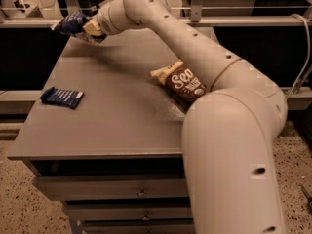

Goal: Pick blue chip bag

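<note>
**Blue bag gripped at far-left corner**

Gripper (87, 29) is clamped on the blue chip bag (70, 22) at the table's (112, 130) far-left corner. The bag looks lifted off the surface, though that's hard to confirm. Brown bag (183, 82) lies mid-table against the arm. Navy striped packet (62, 97) sits near the left edge.

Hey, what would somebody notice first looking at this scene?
The huge beige arm stretches from lower right across the table to its far-left corner, where the gripper meets the blue chip bag. A brown bag lies mid-table beside the arm; a navy packet lies at left.
</note>
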Robot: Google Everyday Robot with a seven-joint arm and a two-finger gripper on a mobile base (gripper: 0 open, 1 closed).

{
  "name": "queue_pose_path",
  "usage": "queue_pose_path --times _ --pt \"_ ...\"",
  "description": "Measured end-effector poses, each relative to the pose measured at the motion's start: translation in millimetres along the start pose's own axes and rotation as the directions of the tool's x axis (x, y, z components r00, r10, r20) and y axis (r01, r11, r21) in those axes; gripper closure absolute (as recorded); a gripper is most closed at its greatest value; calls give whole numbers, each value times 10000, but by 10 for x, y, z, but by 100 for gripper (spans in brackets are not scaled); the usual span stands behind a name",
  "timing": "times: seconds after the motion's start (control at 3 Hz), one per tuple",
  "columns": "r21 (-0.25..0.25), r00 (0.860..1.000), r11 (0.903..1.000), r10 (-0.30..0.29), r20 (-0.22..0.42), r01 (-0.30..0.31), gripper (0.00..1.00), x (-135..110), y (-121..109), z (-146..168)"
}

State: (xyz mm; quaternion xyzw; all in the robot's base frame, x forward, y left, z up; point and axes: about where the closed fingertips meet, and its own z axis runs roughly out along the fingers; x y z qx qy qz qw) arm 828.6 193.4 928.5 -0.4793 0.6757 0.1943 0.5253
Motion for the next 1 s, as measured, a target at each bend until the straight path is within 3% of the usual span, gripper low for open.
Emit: queue_pose_path --times 0.33,0.67,1.0 --pt "-582 9968 9969 -491 634 528 100 -8 35 -535" --pt "-1068 9844 9847 -1243 1241 1378 100 5 35 -1109" --pt "-1147 9794 9779 -1609 1219 1749 100 64 52 -1149"
